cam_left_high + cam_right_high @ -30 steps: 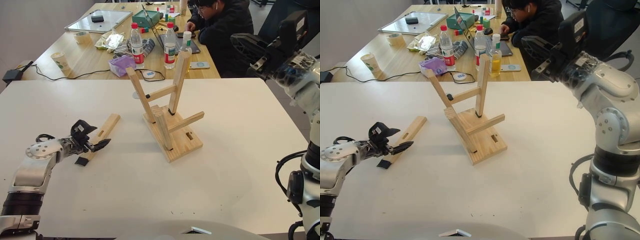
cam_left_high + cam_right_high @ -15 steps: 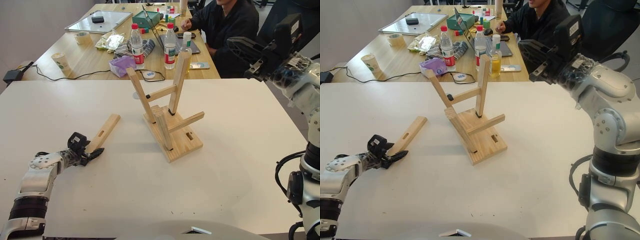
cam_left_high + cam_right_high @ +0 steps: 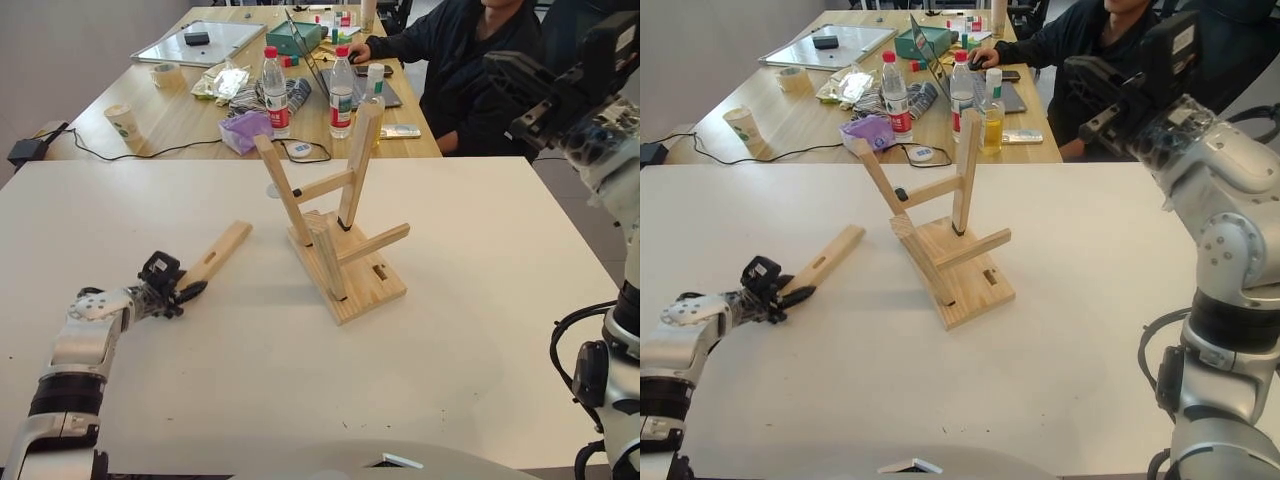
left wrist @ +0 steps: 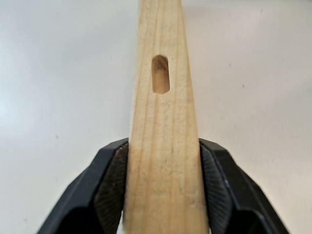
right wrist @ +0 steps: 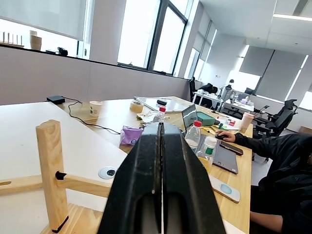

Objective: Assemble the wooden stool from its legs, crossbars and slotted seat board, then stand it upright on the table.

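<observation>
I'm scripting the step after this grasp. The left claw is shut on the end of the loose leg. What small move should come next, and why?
Probably lift the leg slightly off the table. The left claw already clamps its end, the leg lies flat, and the seat board shows an empty slot beside three fitted legs.

Pale straight-grained wood on the loose leg (image 4: 163, 107), matte black on the left tool (image 4: 164, 156), plain white table (image 3: 480, 300).
</observation>
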Tool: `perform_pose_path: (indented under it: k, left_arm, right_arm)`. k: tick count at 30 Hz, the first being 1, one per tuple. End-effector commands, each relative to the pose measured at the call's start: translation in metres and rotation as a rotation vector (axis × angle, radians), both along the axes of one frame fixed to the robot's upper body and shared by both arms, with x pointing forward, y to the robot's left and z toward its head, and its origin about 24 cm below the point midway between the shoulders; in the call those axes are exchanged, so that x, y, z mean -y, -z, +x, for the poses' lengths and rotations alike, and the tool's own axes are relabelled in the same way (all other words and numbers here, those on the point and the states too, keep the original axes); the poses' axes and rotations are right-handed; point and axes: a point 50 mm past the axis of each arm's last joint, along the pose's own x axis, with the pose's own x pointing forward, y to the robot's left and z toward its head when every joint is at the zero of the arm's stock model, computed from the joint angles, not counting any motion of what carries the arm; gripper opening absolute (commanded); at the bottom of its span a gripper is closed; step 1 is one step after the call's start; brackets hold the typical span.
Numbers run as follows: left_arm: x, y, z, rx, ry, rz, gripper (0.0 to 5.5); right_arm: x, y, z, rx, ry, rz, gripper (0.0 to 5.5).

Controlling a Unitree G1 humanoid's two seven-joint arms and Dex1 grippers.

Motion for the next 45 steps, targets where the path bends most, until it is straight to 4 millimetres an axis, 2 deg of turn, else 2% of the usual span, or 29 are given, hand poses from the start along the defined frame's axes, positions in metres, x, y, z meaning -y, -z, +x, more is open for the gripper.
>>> perform_pose_path:
  k: [1,3,5,6,8,11,14,18,20,28,39,43,45]
  left_arm:
    - [0.016,-0.103,0.047,0.397,0.04,-0.096,2.02]
    - [0.042,-0.164,0.06,0.593,0.121,-0.287,2.02]
    - [0.077,-0.199,0.062,0.651,0.266,-0.488,2.02]
    - [0.095,-0.207,0.06,0.642,0.345,-0.562,2.02]
    - [0.129,-0.215,0.052,0.601,0.496,-0.648,2.02]
    - [0.167,-0.215,0.042,0.49,0.655,-0.808,2.02]
    - [0.189,-0.208,0.034,0.391,0.756,-0.912,2.02]
    - [0.198,-0.203,0.03,0.335,0.801,-0.968,2.02]
    - [0.201,-0.205,0.026,0.321,0.836,-0.995,2.02]
    - [0.202,-0.198,0.015,0.275,0.891,-1.013,2.02]
    - [0.206,-0.195,0.007,0.232,0.946,-1.034,2.02]
    - [0.206,-0.195,0.007,0.229,0.95,-1.037,2.02]
    - [0.207,-0.194,0.007,0.226,0.947,-1.036,2.02]
  right_arm:
    - [0.011,-0.014,0.001,0.045,0.036,0.036,0.0]
    - [0.011,-0.016,0.0,0.039,-0.012,0.084,0.19]
    - [0.003,-0.02,-0.004,0.013,-0.141,0.182,0.5]
    - [-0.004,-0.023,-0.006,-0.001,-0.218,0.229,0.66]
    - [-0.02,-0.028,-0.009,-0.044,-0.366,0.29,0.97]
    - [-0.041,-0.029,-0.018,-0.129,-0.593,0.345,1.5]
    - [-0.045,-0.023,-0.019,-0.217,-0.7,0.383,1.98]
    - [-0.043,-0.017,-0.013,-0.277,-0.714,0.419,2.66]
    - [-0.044,-0.017,-0.01,-0.287,-0.714,0.431,2.68]
    - [-0.065,-0.021,-0.009,-0.361,-0.834,0.509,2.68]
    - [-0.07,-0.029,-0.008,-0.403,-0.878,0.584,2.68]
    - [-0.071,-0.035,-0.009,-0.402,-0.898,0.626,2.12]
    - [-0.07,-0.036,-0.009,-0.403,-0.906,0.642,2.12]
